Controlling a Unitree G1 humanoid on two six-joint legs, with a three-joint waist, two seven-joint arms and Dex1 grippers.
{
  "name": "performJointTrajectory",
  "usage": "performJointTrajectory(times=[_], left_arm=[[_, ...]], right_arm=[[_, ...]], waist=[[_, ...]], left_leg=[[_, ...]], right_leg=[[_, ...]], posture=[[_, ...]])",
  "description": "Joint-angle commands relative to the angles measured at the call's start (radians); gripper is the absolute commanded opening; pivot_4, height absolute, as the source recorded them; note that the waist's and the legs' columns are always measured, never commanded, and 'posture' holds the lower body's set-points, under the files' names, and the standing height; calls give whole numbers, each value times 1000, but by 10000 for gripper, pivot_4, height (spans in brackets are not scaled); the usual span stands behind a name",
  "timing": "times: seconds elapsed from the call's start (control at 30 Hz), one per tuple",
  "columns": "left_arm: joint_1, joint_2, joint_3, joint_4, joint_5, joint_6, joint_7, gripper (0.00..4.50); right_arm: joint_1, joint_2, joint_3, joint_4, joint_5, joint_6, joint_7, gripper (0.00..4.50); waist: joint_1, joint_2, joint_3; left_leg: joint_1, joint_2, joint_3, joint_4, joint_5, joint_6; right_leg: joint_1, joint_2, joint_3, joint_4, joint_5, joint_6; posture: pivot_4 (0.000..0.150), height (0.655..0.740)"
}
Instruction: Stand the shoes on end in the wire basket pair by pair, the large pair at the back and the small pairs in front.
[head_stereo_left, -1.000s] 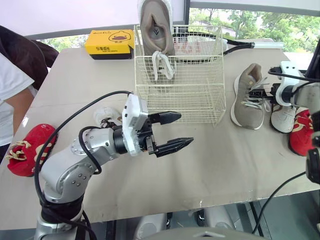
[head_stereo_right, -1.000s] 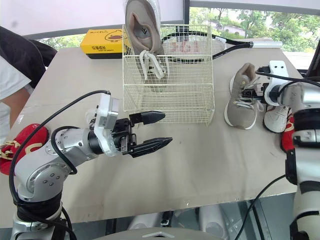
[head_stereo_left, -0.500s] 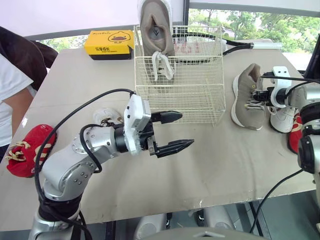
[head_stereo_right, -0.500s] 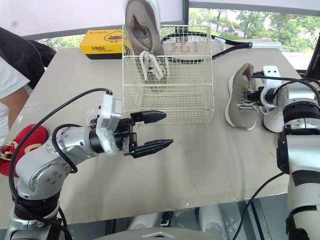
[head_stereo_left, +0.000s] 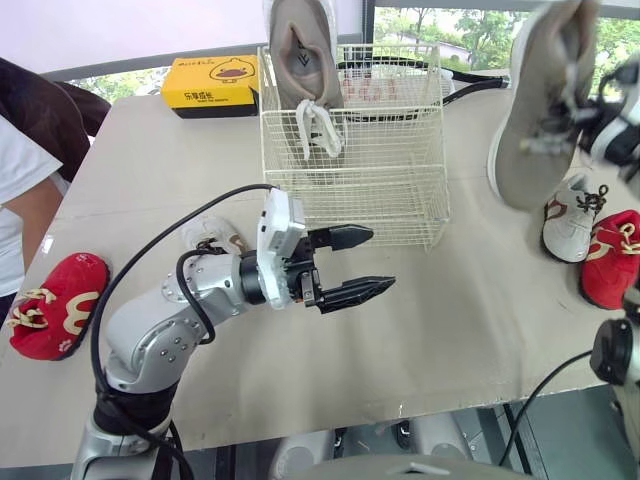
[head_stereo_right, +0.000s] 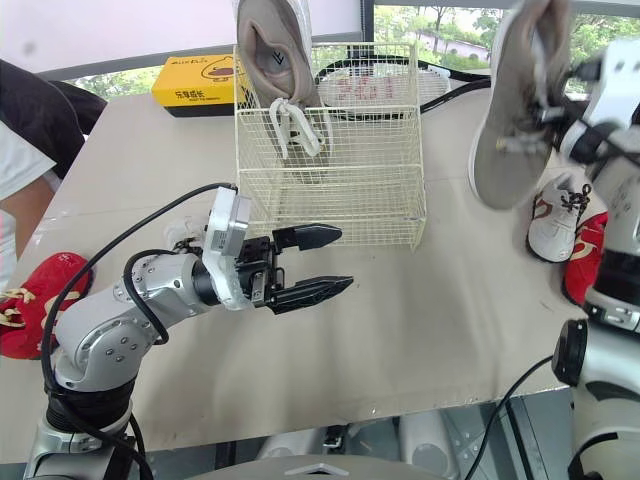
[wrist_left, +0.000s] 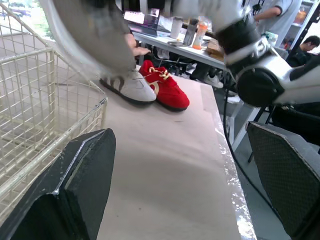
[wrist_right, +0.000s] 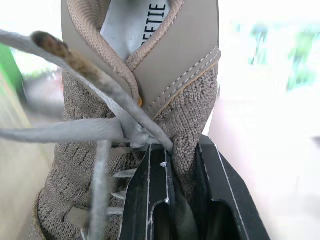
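One large grey shoe (head_stereo_left: 300, 60) stands on end at the back left of the wire basket (head_stereo_left: 400, 190). Its mate (head_stereo_left: 535, 120) hangs in the air to the right of the basket, toe down and clear of the table. My right gripper (wrist_right: 177, 150) is shut on the shoe's knit upper beside the laces. In front of the basket, my left gripper (head_stereo_left: 378, 260) hovers open over the table with nothing between its fingers. A small white shoe (head_stereo_left: 572, 215) and a red shoe (head_stereo_left: 612, 255) lie at the right edge. Another red shoe (head_stereo_left: 55, 305) lies far left.
A small pale shoe (head_stereo_left: 210, 235) lies behind my left arm. A yellow box (head_stereo_left: 212, 82) and a racket (head_stereo_left: 480, 85) are at the back of the table. A person's sleeve (head_stereo_left: 25, 170) is at the left edge. Bare tabletop (head_stereo_left: 460, 300) stretches in front of the basket.
My right gripper has shut on the large grey shoe and lifted it off the table, so it now hangs high. The left gripper has stayed open and almost still.
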Motion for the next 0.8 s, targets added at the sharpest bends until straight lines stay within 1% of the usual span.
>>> performJointTrajectory(times=[0.03,0.13,0.27,0.33,0.43,0.57,0.7,0.8], left_arm=[[40,-30,47,-30,-4,-63,34,45000],[118,-71,95,-78,20,-128,95,45000],[226,-82,157,-140,2,-194,101,45000],[254,-99,179,-152,-9,-223,122,45000],[293,-142,197,-195,10,-269,190,45000],[354,-162,204,-267,56,-312,265,45000],[382,-171,170,-326,81,-317,338,45000],[358,-189,118,-353,97,-305,403,45000]], right_arm=[[-203,58,17,26,38,-230,52,201],[-380,142,66,225,-8,-432,69,201],[-487,212,124,464,-89,-727,82,201],[-517,239,133,550,-101,-819,84,201],[-529,287,144,652,-120,-943,74,201],[-502,329,176,747,-178,-1104,58,201],[-484,369,170,827,-189,-1211,39,201],[-469,390,181,893,-213,-1287,27,201]], waist=[[-2,0,0],[-20,1,0],[-12,-2,-1],[-2,-2,-1],[4,-2,-1],[2,-2,-1],[1,-2,-1],[0,-2,-1]], left_leg=[[0,0,0,0,0,0],[1,0,3,-2,0,0],[1,1,0,-4,0,0],[1,0,0,-5,0,0],[1,-1,0,-5,0,0],[0,-1,-1,-7,0,-1],[0,0,-2,-9,2,-3],[1,-1,-2,-9,2,-3]], right_leg=[[0,0,0,-1,0,0],[0,0,3,-1,0,0],[0,0,0,-3,0,0],[0,-1,0,-4,0,0],[0,-2,0,-4,0,0],[-2,-1,0,-4,0,0],[-2,0,-1,-4,0,0],[-2,0,0,-3,0,0]], posture=[[1500,7400],[1500,7400],[1500,7400],[1500,7400],[1500,7400],[1500,7400],[1500,7400],[1500,7400]])
